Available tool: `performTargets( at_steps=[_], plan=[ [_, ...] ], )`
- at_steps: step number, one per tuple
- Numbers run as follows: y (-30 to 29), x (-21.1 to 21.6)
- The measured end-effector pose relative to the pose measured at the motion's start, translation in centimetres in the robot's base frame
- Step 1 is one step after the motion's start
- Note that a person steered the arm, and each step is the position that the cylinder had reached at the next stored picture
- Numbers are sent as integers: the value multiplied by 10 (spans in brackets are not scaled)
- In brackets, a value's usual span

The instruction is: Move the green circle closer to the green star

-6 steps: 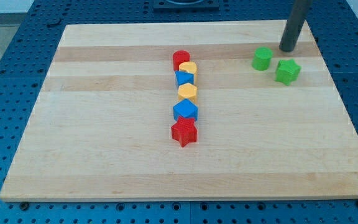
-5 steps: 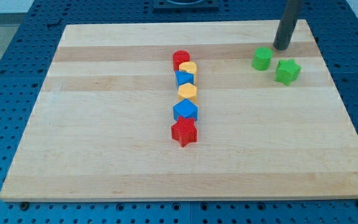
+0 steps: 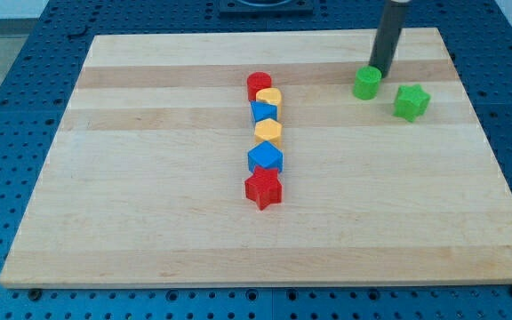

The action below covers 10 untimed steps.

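Green circle [image 3: 367, 83] sits on the tabletop [image 3: 149, 222], green star [image 3: 411, 101] near at its four o'clock. My tip [image 3: 384, 72] touches the circle's one o'clock edge; this tool is a plain rod, no jaws.

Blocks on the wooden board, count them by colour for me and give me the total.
Red: 2, circle and star
Yellow: 2
Blue: 2
Green: 2, circle and star
Total: 8 blocks
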<state>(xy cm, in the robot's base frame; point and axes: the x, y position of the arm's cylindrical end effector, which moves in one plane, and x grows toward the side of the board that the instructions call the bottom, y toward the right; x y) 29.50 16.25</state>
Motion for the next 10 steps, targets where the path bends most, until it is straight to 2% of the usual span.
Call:
performTargets(
  at_steps=[1,3,4,7,8,10],
  plan=[
    [-21,-6],
    [-51,36],
    [-36,47],
    [-42,6],
    [-20,0],
    [27,27]
  ],
)
